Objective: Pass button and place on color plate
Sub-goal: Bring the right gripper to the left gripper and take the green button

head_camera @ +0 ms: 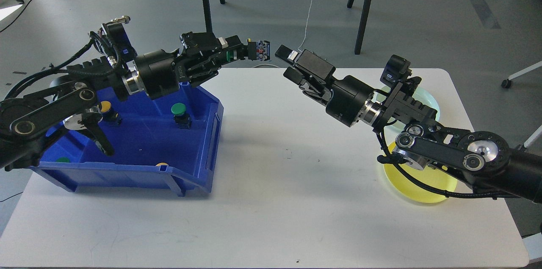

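My left gripper is shut on a green button, held level in the air above the table's far edge, its contact block pointing right. My right gripper is open, its fingers just right of that block with a small gap between. A blue bin at the left holds a yellow button and a green button; two more caps peek at its front wall. A yellow plate and a pale green plate lie at the right, mostly hidden behind my right arm.
The white table spreads between the bin and the plates. My right arm stretches high over both plates. Black stand legs and cables are on the floor beyond the table's far edge.
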`<act>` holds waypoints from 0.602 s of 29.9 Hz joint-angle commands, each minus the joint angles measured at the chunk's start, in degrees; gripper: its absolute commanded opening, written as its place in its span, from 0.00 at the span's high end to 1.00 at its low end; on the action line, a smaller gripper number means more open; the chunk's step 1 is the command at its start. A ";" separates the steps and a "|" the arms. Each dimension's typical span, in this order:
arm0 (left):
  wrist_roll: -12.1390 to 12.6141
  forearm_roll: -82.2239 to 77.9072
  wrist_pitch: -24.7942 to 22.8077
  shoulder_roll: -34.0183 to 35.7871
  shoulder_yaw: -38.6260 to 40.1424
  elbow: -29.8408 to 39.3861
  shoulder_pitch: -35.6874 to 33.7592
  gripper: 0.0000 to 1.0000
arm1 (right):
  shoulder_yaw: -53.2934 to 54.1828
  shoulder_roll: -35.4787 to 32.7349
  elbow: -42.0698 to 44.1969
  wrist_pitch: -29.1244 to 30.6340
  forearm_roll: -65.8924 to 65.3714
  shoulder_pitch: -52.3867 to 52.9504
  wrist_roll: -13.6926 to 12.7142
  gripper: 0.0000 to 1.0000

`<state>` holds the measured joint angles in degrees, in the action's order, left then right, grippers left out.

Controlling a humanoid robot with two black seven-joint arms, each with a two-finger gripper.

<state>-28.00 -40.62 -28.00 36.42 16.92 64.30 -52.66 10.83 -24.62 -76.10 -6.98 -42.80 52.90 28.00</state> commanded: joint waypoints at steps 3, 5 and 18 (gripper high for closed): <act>0.00 0.37 0.00 0.06 0.13 0.83 0.01 0.83 | 0.07 0.63 0.25 -1.11 0.00 -0.08 0.00 0.07; 0.00 0.45 0.00 0.23 0.13 1.70 0.10 0.83 | 0.07 1.16 0.25 -1.20 0.00 -0.16 0.00 0.07; 0.00 0.10 0.00 0.15 -0.05 2.06 0.10 0.82 | 9.90 -4.91 -7.13 2.05 6.68 -11.31 0.00 0.07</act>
<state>-28.00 -40.47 -28.00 36.76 16.89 66.41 -52.52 17.35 -28.66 -81.44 -6.14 -37.00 45.39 28.00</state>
